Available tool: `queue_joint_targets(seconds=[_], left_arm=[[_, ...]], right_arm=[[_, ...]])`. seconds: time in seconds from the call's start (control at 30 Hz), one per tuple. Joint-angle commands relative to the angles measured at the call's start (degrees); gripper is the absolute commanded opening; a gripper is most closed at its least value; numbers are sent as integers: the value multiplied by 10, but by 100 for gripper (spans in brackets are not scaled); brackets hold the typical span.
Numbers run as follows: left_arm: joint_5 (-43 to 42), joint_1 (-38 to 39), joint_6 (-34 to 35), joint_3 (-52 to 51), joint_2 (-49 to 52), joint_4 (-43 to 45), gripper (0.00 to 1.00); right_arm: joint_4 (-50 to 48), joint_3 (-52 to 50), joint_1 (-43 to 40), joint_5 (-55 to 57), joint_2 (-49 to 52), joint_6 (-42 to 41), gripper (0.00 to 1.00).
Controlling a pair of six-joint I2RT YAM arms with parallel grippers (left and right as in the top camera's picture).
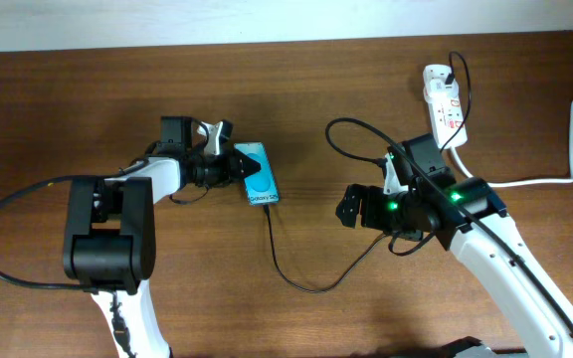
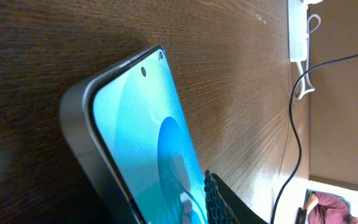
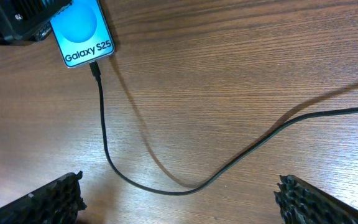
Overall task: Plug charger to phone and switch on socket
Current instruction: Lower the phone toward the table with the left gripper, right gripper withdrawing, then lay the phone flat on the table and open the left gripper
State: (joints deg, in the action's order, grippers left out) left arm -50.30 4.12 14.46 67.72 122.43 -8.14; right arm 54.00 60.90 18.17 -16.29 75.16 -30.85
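We see the left gripper (image 1: 235, 162) at the top end of the phone (image 1: 259, 175), left of the middle of the table (image 1: 88, 89). The charger (image 3: 104, 134) meets the phone's lower edge with its plug and loops away towards the socket (image 1: 444, 107) at far right. The right gripper (image 3: 179, 190) hangs above that loop, jaws wide and empty.

one readable text — "galaxy s25" in black, at the phone (image 3: 83, 32) screen's cable end.

Cyan phone (image 1: 258, 176), black charger (image 3: 103, 124), white socket (image 1: 445, 107), perhaps red-switched.
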Motion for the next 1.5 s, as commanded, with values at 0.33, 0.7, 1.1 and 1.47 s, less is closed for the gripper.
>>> queue_joint_targets(seconds=[0.33, 0.7, 1.1, 1.47], left_arm=[[92, 0, 65, 0, 5, -66, 39], [156, 0, 113, 49, 5, -153, 34], [174, 42, 112, 80, 5, -94, 52], [215, 48, 112, 80, 5, -160, 57]], right_arm=[[0, 3, -2, 7, -5, 7, 98], [0, 3, -2, 20, -5, 7, 98], [1, 3, -2, 35, -5, 7, 98], [1, 3, -2, 35, -5, 7, 98]])
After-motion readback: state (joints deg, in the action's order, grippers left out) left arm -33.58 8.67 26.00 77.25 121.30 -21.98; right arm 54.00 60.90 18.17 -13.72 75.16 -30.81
